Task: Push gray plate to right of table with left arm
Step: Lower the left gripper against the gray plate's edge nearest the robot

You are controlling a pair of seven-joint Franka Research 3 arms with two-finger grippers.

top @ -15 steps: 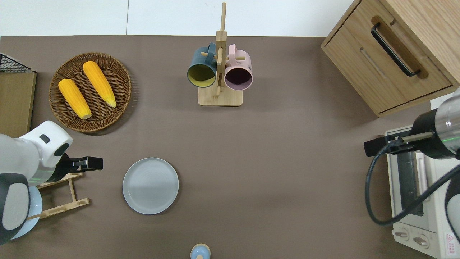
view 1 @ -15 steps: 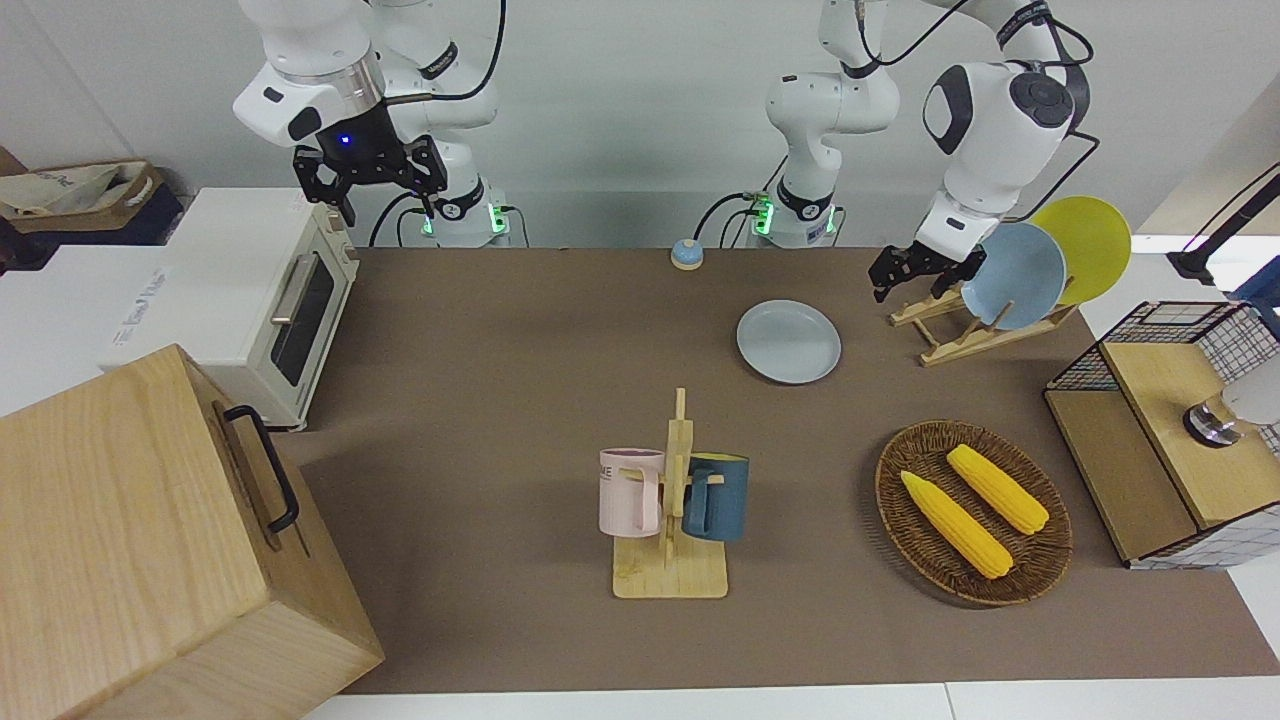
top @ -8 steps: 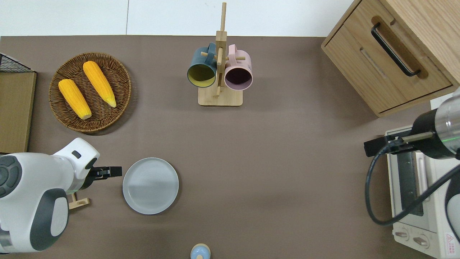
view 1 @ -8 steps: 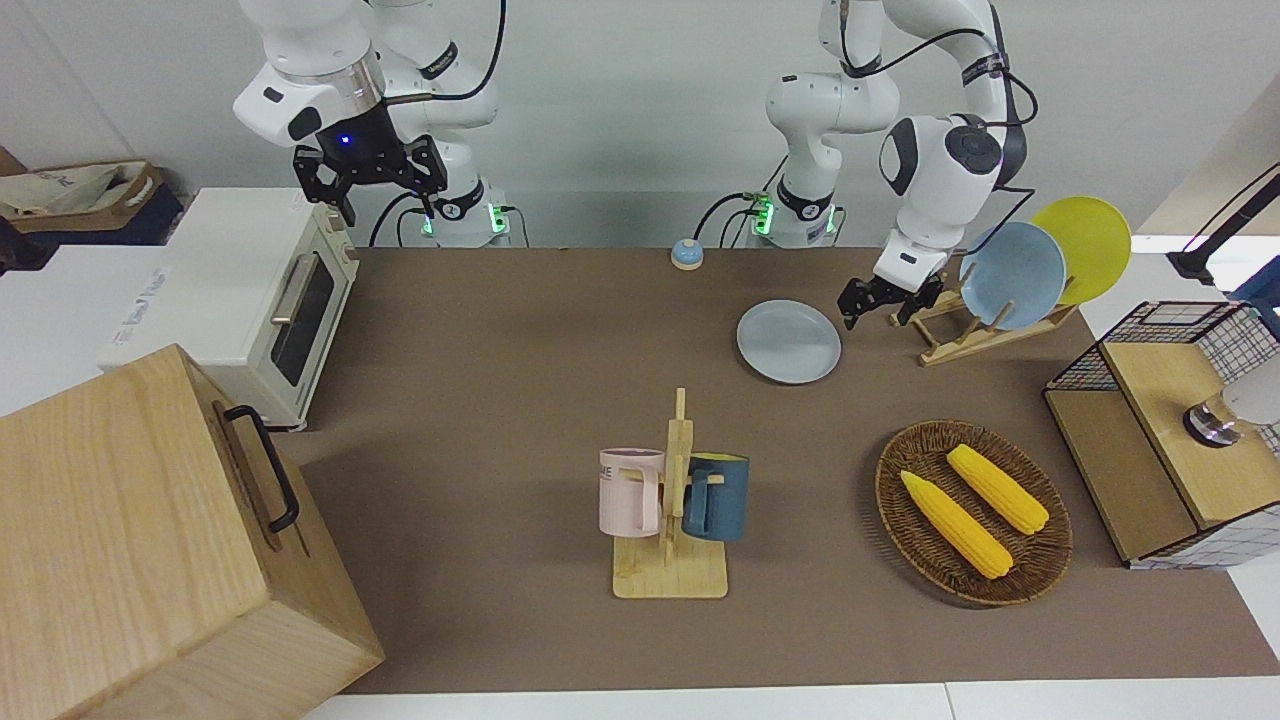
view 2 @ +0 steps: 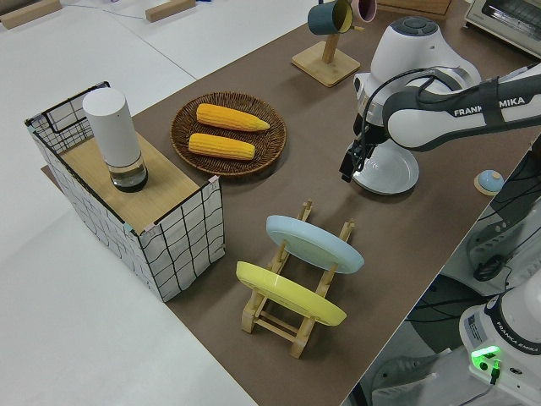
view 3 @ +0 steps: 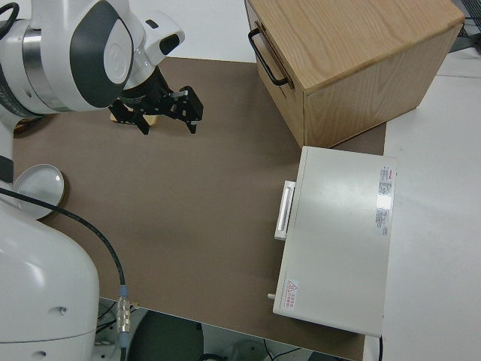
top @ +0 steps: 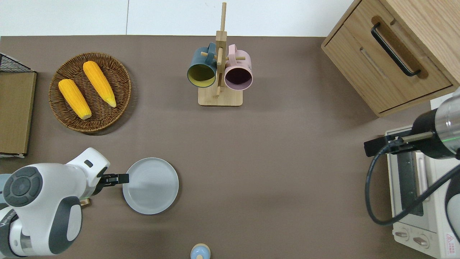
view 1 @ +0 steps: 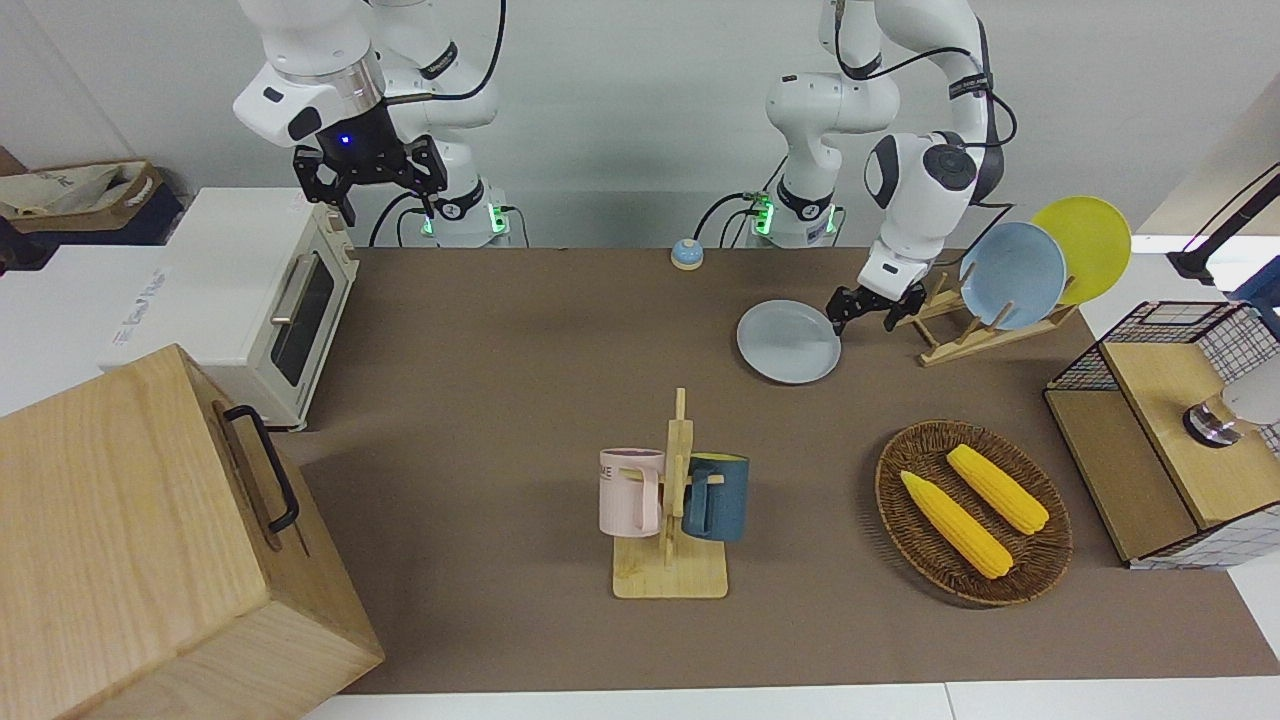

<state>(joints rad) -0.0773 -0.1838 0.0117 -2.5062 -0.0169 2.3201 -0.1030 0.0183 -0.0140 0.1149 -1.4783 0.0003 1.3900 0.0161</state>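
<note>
The gray plate (view 1: 788,341) lies flat on the brown table (view 1: 520,380), toward the left arm's end and fairly near the robots. It also shows in the overhead view (top: 151,186) and in the left side view (view 2: 390,173). My left gripper (view 1: 860,316) hangs low with its fingers pointing down and spread open, holding nothing. In the overhead view the left gripper (top: 116,178) is at the plate's rim on the side toward the left arm's end of the table, one finger right at the rim. My right gripper (view 1: 372,180) is parked and open.
A wooden rack with a sky-blue plate (view 1: 1012,275) and a yellow plate (view 1: 1085,245) stands beside the left arm. A wicker basket of corn (view 1: 972,510), a mug stand (view 1: 672,500), a small bell (view 1: 686,254), a toaster oven (view 1: 270,300) and a wooden cabinet (view 1: 150,540) also stand on the table.
My left gripper has come away from the plate rack and down toward the gray plate, reaching its rim. The plate has not moved. The right arm has not moved.
</note>
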